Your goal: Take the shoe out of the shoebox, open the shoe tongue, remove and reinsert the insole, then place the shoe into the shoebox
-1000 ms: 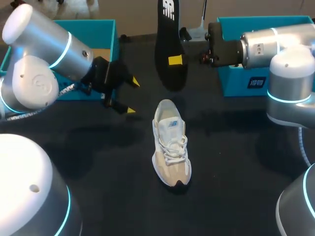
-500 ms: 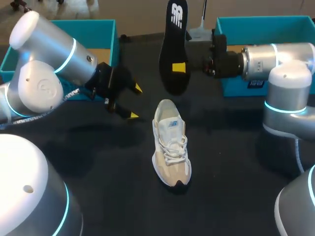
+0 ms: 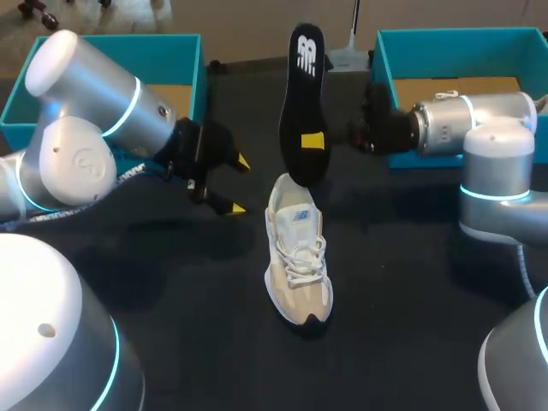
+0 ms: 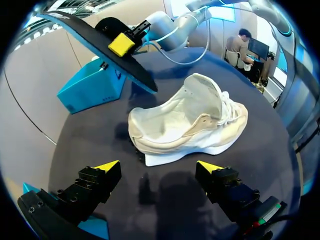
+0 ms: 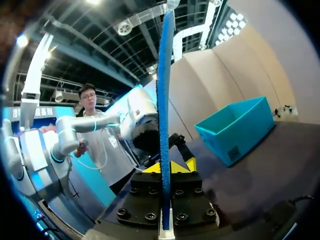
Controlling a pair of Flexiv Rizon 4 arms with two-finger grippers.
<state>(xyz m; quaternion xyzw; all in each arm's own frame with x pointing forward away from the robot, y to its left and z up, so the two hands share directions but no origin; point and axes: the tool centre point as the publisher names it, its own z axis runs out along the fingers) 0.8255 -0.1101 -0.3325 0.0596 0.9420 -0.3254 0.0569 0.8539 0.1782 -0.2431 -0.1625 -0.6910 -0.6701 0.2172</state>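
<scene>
While the right gripper (image 5: 165,169) clamps the insole (image 3: 306,103) above the shoe (image 3: 297,257), reinserting and boxing remain; the left gripper (image 3: 237,183) gapes empty.

Overhead and wrist cameras
Overhead looks down from behind; left wrist faces the shoe (image 4: 187,125) closely; all three share the insole (image 3: 306,107).

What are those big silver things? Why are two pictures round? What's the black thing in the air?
The silver things are two robot arms. One picture looks down from above the table; the round ones come from cameras on each arm's wrist. A white shoe stands on the table, with a left box and a right box, both teal, behind it. The right tool pinches the black insole, the shoe's inner pad, holding it up near the shoe. The left tool is open and empty.
</scene>
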